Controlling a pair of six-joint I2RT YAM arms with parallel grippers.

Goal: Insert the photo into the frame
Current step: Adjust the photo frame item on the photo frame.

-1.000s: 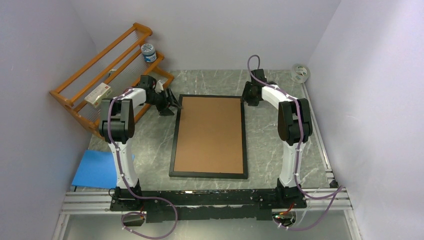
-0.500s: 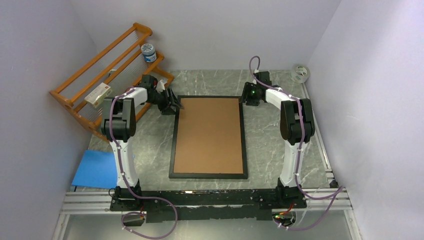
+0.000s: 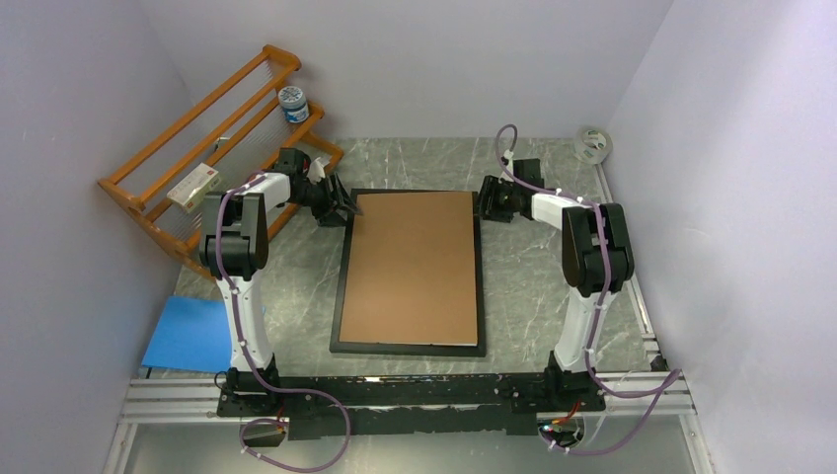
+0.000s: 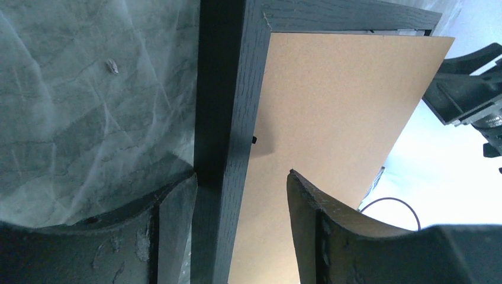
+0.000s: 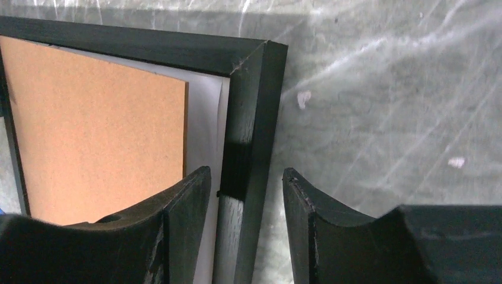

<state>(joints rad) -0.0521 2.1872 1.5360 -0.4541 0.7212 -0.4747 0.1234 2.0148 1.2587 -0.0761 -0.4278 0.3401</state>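
Black frame point(image 3: 341, 286): flat on marble worktop point(image 3: 523, 286), between both arms.
Photo point(image 5: 204, 118): white back up, inside frame under brown backing board point(image 3: 415, 267).
Left hand point(image 4: 240, 174): spread, straddling far-left rail.
Right hand point(image 5: 245, 171): spread, straddling far-right rail.

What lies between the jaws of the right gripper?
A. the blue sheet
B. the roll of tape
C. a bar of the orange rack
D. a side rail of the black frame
D: in the right wrist view a rail of the frame runs between the open jaws of the right gripper, near a corner.
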